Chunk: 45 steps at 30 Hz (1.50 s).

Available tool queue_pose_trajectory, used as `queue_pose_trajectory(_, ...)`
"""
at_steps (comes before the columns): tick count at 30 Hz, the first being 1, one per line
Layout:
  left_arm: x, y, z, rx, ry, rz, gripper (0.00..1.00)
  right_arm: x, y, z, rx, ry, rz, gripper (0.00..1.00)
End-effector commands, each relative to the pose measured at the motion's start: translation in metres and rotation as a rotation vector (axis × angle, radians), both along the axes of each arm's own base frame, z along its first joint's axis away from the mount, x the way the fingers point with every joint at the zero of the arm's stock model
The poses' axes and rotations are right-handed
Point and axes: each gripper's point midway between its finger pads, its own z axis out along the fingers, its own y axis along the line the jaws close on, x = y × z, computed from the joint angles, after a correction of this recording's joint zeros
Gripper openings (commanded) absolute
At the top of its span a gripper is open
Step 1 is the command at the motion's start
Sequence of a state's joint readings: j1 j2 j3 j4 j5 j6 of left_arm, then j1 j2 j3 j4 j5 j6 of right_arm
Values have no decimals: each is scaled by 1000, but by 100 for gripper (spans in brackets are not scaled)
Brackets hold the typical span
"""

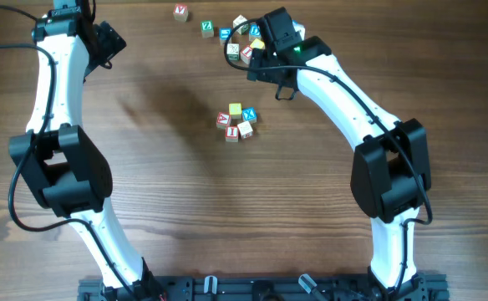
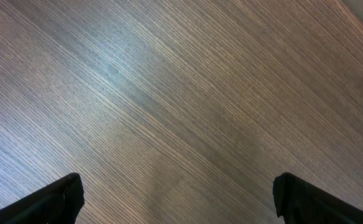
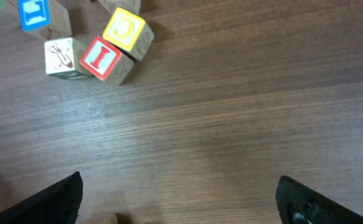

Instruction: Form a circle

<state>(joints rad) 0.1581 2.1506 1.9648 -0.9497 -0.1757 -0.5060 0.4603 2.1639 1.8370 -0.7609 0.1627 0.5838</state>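
Two white-and-black arms rise from the near edge of the wood-grain table (image 1: 144,184). Only the overhead shows the circle (image 1: 236,122): five small wooden cubes packed in a ring mid-table, well apart from both grippers. Two have red faces, one is yellow, one blue, one whitish. Farther back lies the scatter (image 1: 227,33), some eight like cubes, a few partly hidden under the right gripper (image 3: 178,183). Its wrist view gives their faces. Four cubes are in full view: a yellow C (image 3: 127,31) touching a red I (image 3: 101,57), a whitish picture cube (image 3: 62,56) just beside that, and a blue one (image 3: 33,12) behind. The black fingers (image 3: 51,202) stand wide apart, holding nothing. The left gripper (image 2: 178,186), at the far left, is likewise spread wide over streaked grain.
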Motion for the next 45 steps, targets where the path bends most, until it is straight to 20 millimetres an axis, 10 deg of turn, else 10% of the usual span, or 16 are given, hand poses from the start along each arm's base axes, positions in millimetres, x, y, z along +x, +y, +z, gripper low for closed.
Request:
queue_pose_trajectory(1,2,3,6,16,-12,2,100,5,0,18,10,-47,-24,100)
queue_pose_trajectory(35,2,3,6,16,-12,2,100,6,0,18,11,-48,-25,100)
queue_pose_trajectory(43,2,3,6,16,-12,3,100,-14,40,15,210,59,97,100)
queue_pose_trajectory(44,2,3,6,16,-12,3,100,-16,44,16,230,71,109,98)
queue_pose_trajectory(45,2,3,6,16,-12,3,100,-20,50,16,260,89,128,72)
